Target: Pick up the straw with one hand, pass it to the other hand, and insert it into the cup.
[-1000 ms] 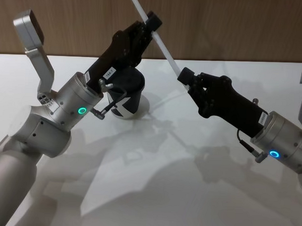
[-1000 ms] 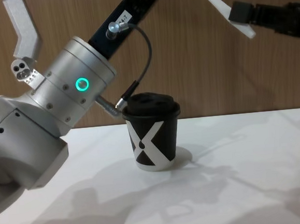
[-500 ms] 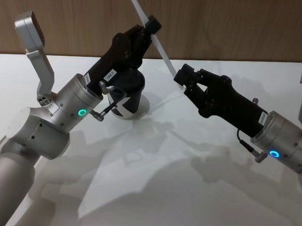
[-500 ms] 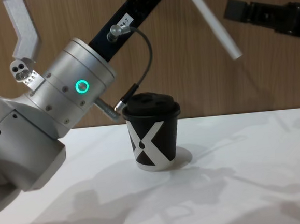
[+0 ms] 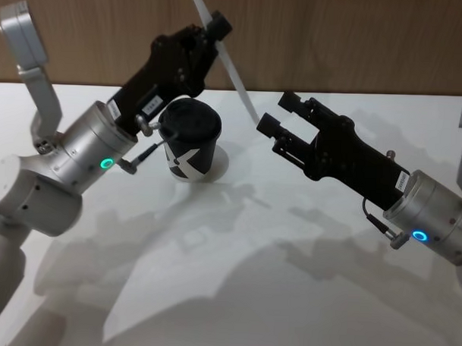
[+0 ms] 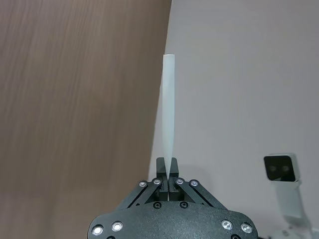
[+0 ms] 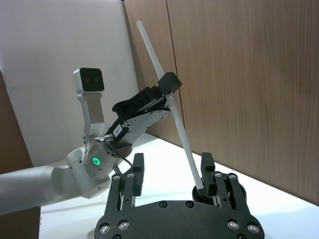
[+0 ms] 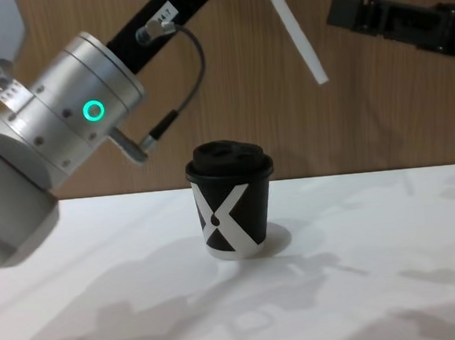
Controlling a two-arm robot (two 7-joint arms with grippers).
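The white straw [image 5: 229, 63] slants above the table, pinched near its upper part by my left gripper [image 5: 215, 28], which is shut on it. In the left wrist view the straw [image 6: 168, 109] rises straight from the closed fingertips [image 6: 160, 172]. My right gripper [image 5: 276, 112] stands open just right of the straw's lower end, not touching it. In the right wrist view the straw [image 7: 169, 109] ends near one of its spread fingers [image 7: 207, 164]. The black cup [image 5: 188, 137] with the white X and domed lid stands on the table below my left gripper. In the chest view the cup [image 8: 231, 201] sits below and left of the straw's tip.
The white table [image 5: 251, 242] runs up to a brown wooden wall [image 5: 357, 41] just behind the cup. My left arm's silver wrist [image 8: 81, 110] with its black cable [image 8: 181, 87] hangs up and to the left of the cup.
My right gripper, shut on the straw's lower end a second ago, has opened and let go. My left arm has carried the straw left, toward the cup.
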